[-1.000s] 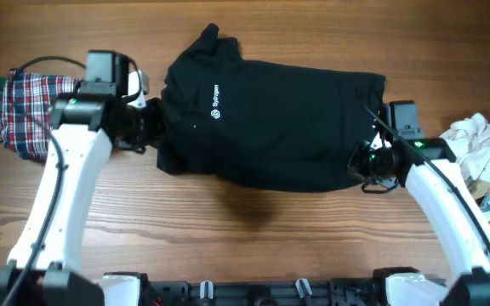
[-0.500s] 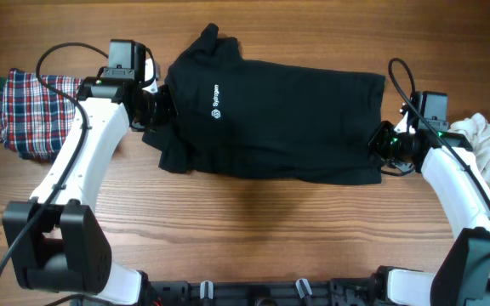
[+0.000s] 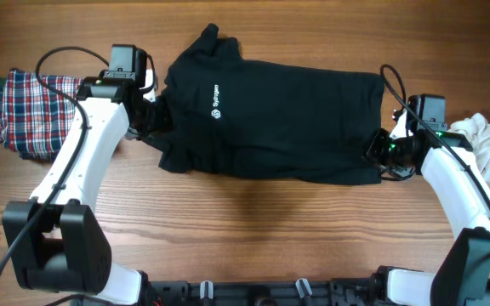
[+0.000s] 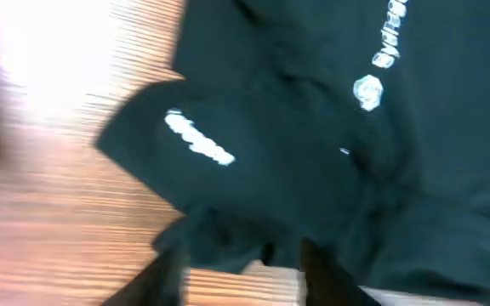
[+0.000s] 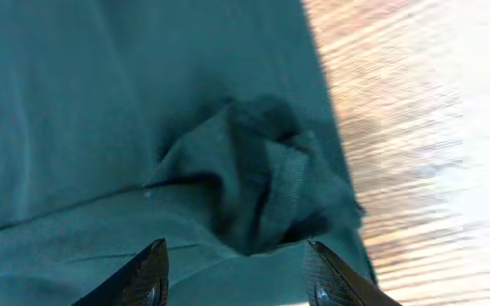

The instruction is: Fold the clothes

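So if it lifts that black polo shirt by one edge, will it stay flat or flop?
Probably floppy: the black short-sleeved polo shirt lies limp on the wooden table, one corner bunched into soft folds. Lifted, it would likely sag; pushed, it would probably wrinkle rather than slide.

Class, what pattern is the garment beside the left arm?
The garment is red-white-navy plaid; clearest overhead.

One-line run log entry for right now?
black polo shirt: spread on table, logo up | left gripper: open, at collar end | right gripper: open, at bunched hem corner
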